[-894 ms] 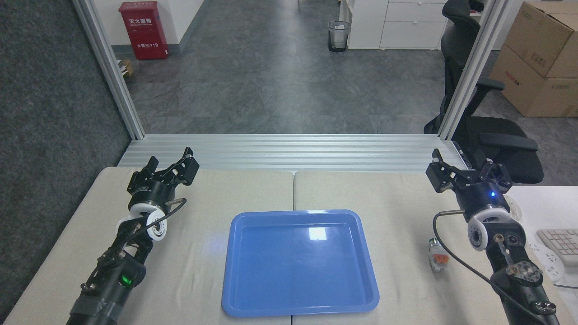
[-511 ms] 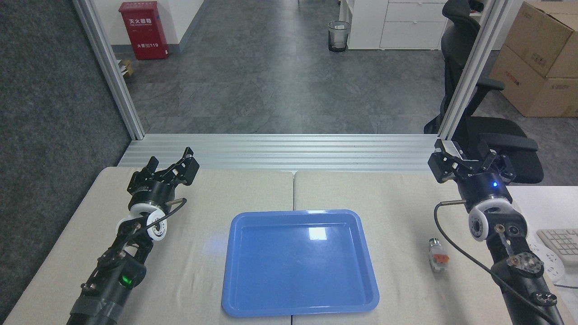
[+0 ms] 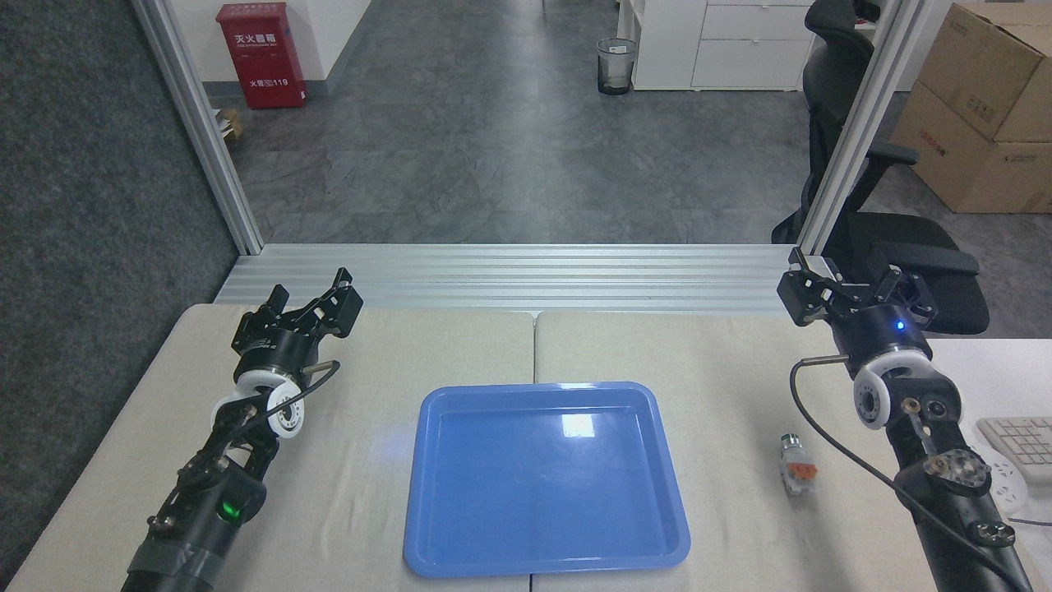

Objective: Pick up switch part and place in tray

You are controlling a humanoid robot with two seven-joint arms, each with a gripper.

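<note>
Trays: one, blue tray (image 3: 546, 481), table centre.
Switch parts: one, switch part (image 3: 796, 464), at 3 o'clock of the tray.
Grippers: two, left gripper (image 3: 316, 298) at 10 o'clock, right gripper (image 3: 846, 284) at 2 o'clock.
Waste bins: one, waste bin (image 3: 616, 66), 12 o'clock.
Red cabinets: one, red cabinet (image 3: 260, 55), 11 o'clock.
Office chairs: one, office chair (image 3: 892, 247).
Keyboards: one, keyboard (image 3: 1019, 438), partly seen.

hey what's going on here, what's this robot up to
A two-armed robot sits at a table with an empty blue tray in front of it. A small switch part lies on the table to the tray's right, not yet picked up. Both grippers are open and hold nothing: the right gripper hovers beyond the part, near the table's far edge, and the left gripper is off to the far left.
</note>
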